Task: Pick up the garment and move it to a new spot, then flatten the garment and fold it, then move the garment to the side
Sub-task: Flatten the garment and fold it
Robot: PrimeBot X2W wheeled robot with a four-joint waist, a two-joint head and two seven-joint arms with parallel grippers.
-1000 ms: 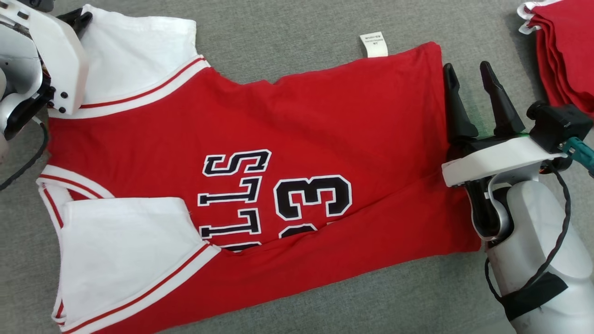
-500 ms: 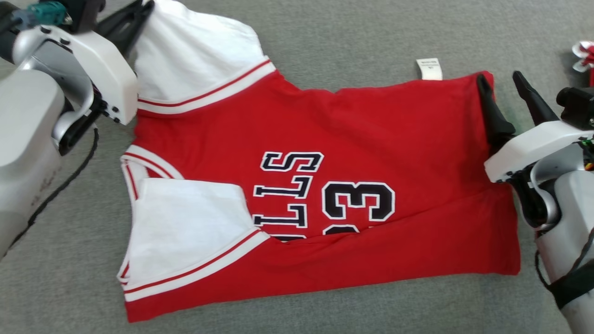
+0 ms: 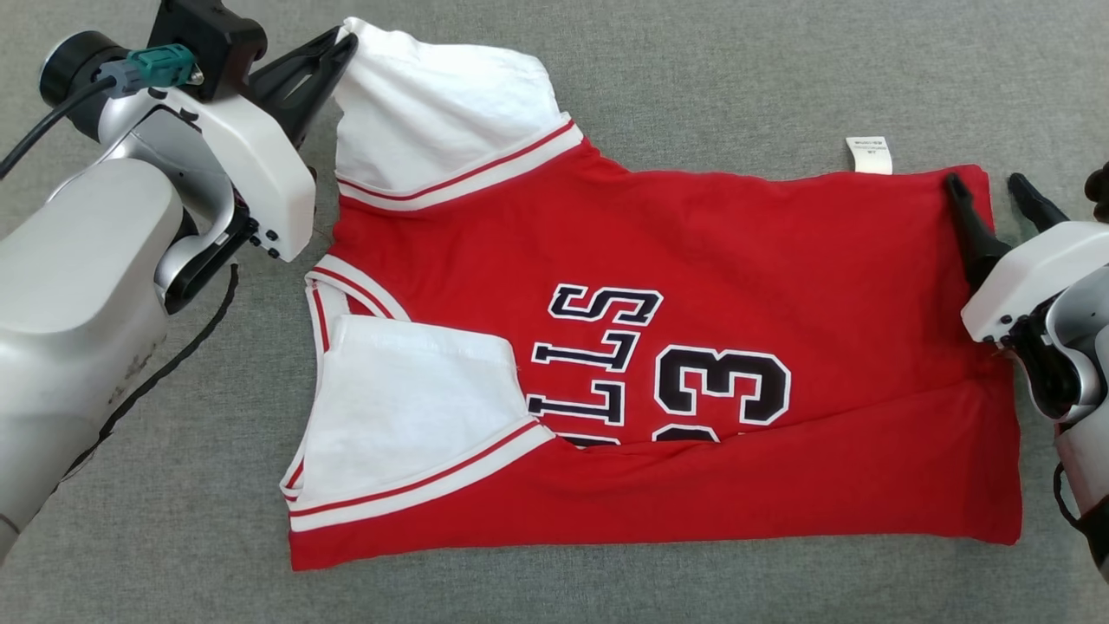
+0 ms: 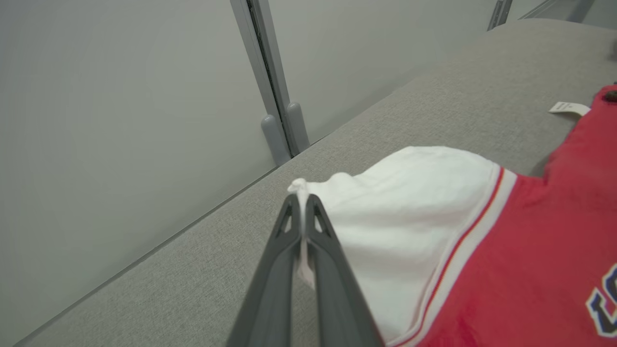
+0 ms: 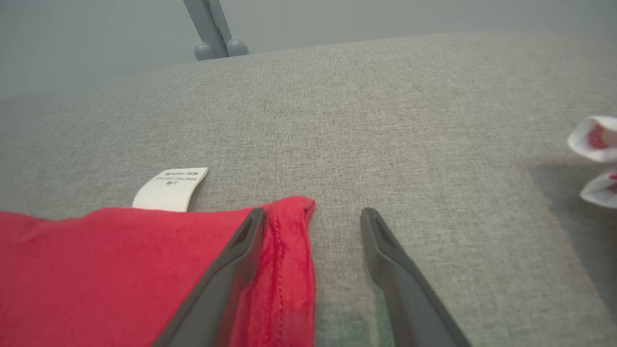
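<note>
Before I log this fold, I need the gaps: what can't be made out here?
Jersey lettering, head view: its start and lower digit lie under the folded red edge.
Label print, right wrist view: too small.
White-and-red cloth, right wrist view: cut off at right edge.

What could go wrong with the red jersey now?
The left hand pinches only the tip of the white sleeve, so a pull might slip it free. The right hand is open, straddling a corner of the jersey; closing there might bunch the cloth or miss it.
</note>
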